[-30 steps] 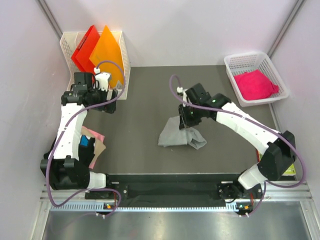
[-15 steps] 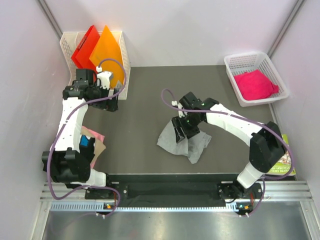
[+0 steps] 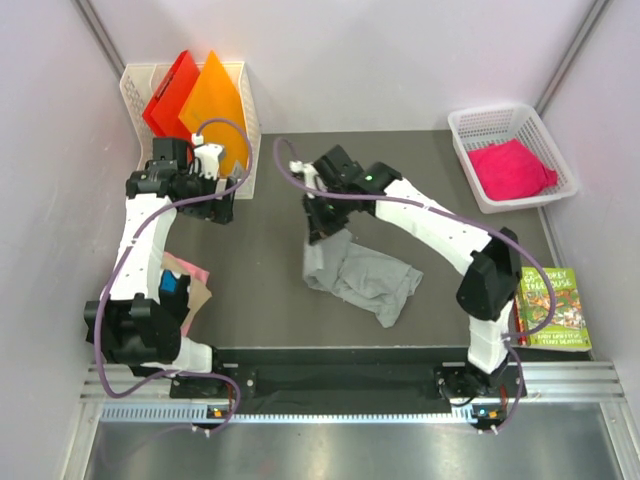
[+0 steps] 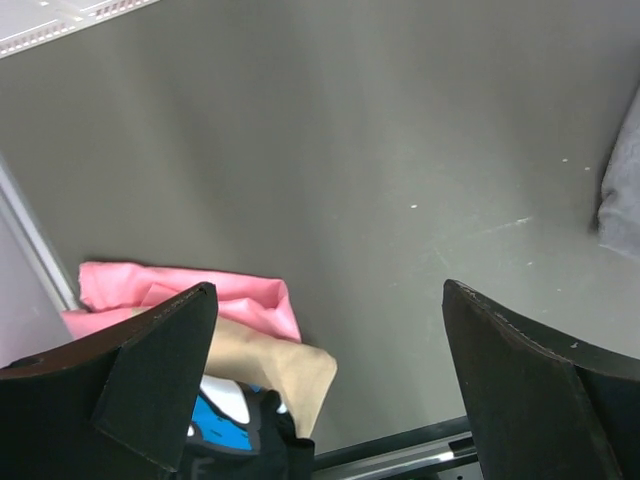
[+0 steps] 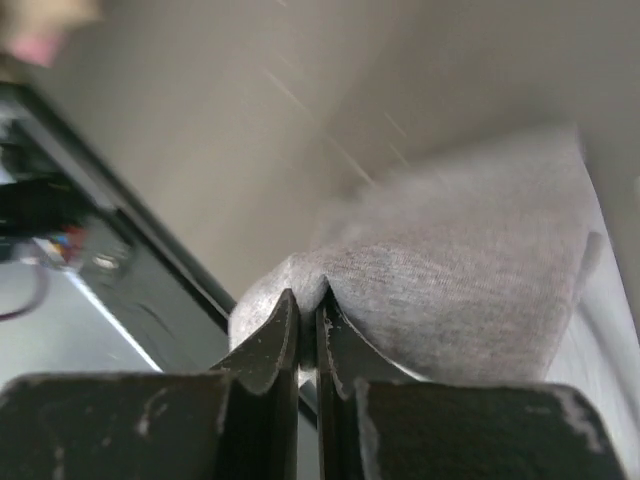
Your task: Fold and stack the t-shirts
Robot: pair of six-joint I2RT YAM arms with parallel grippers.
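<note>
A light grey t-shirt (image 3: 365, 278) lies crumpled mid-table. My right gripper (image 3: 322, 228) is shut on its left edge and holds that edge up. In the right wrist view a pinch of the grey t-shirt (image 5: 470, 260) sits between the closed fingers of the right gripper (image 5: 308, 300). A bright pink t-shirt (image 3: 512, 170) is bunched in the white basket (image 3: 472, 124). My left gripper (image 4: 328, 295) hangs open and empty above the mat, by the rack (image 3: 205, 190). Below it lies a pile: the black t-shirt with blue-white print (image 4: 235, 425), a tan cloth (image 4: 285, 365), a pale pink cloth (image 4: 180, 290).
A white rack (image 3: 250, 120) at the back left holds a red folder (image 3: 165, 95) and an orange folder (image 3: 215, 105). A green picture book (image 3: 550, 308) lies at the right edge by the right arm's base. A black rail (image 3: 340, 378) runs along the near edge.
The right gripper opened, moved left and away, then shut on the grey t-shirt's left edge and lifted it. The shirt spread out. The left arm barely moved.
</note>
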